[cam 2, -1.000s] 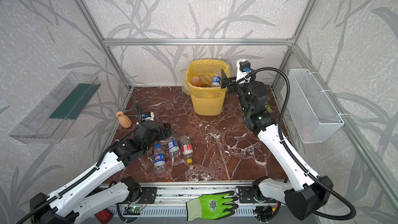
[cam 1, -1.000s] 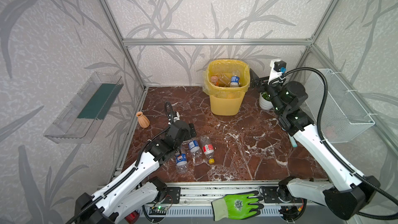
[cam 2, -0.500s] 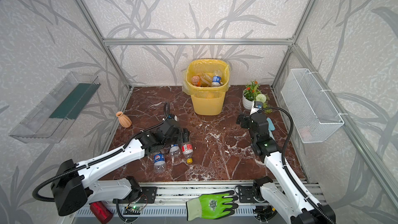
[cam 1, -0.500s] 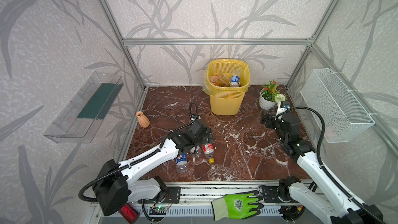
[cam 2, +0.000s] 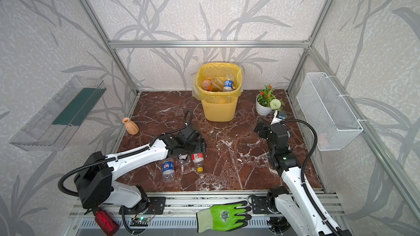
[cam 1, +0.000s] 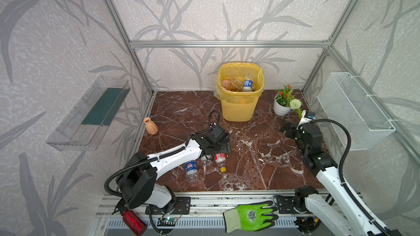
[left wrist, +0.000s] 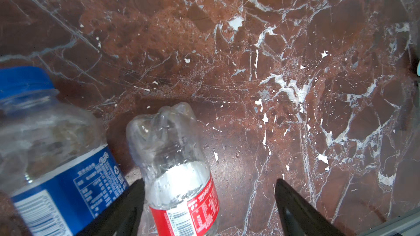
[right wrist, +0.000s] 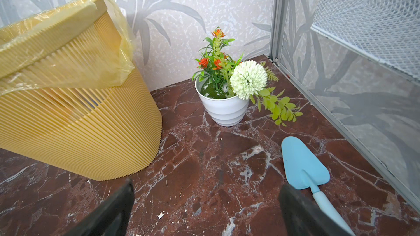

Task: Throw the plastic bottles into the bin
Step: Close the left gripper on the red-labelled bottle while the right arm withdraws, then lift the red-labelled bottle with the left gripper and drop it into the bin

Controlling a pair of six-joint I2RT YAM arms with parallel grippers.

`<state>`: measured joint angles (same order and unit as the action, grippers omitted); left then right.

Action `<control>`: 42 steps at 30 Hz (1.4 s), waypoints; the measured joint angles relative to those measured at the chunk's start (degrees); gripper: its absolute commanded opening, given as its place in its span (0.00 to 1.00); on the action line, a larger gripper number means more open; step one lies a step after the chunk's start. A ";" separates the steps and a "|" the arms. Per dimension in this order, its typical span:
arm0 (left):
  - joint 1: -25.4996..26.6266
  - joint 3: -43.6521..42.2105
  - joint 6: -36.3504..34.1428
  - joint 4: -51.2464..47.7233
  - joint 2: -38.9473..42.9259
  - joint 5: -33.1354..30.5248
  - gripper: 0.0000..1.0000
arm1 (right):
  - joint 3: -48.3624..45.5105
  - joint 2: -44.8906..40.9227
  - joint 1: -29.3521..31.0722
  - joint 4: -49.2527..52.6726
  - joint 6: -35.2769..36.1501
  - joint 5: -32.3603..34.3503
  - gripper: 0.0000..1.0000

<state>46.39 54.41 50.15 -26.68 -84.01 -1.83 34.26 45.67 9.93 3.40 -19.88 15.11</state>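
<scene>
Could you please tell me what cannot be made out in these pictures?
- Middle floor bottle: in a top view, the left gripper covers most of it.
- Red-labelled bottle: left wrist view, frame edge cuts off its cap end.
- Bin: right wrist view, its wall hides the contents.
- Blue trowel: same view, frame edge cuts its handle.

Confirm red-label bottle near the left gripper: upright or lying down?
Lying down. The red-label bottle rests lengthwise on the marble floor, yellow cap pointing toward the front edge, in a top view.
</scene>
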 measured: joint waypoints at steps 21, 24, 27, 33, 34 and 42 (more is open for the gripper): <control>0.07 1.07 1.53 -2.23 -4.94 0.02 0.85 | -1.36 -1.05 -1.18 0.50 -1.57 -0.11 0.99; 0.07 1.77 1.51 -2.16 -6.23 0.02 0.85 | -1.40 -1.16 -1.20 0.83 -1.57 -0.09 0.99; 0.07 2.62 1.40 -1.97 -7.63 0.00 0.85 | -1.46 -1.53 -1.33 0.92 -1.57 -0.04 0.99; 0.07 6.29 0.04 -2.03 -12.31 0.17 0.82 | -1.66 -2.38 -1.51 1.27 -1.57 0.13 0.99; 0.07 7.04 -0.28 -1.99 -13.11 0.33 0.82 | -1.66 -2.56 -1.55 1.29 -1.57 0.24 0.99; 0.07 9.27 -2.51 -2.05 -17.81 1.51 0.76 | -1.88 -4.52 -2.43 2.14 -1.64 0.92 0.99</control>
<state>46.46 63.68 47.64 -28.73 -101.82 -0.32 32.38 41.15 7.51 5.54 -21.52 16.03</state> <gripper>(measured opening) 0.777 0.993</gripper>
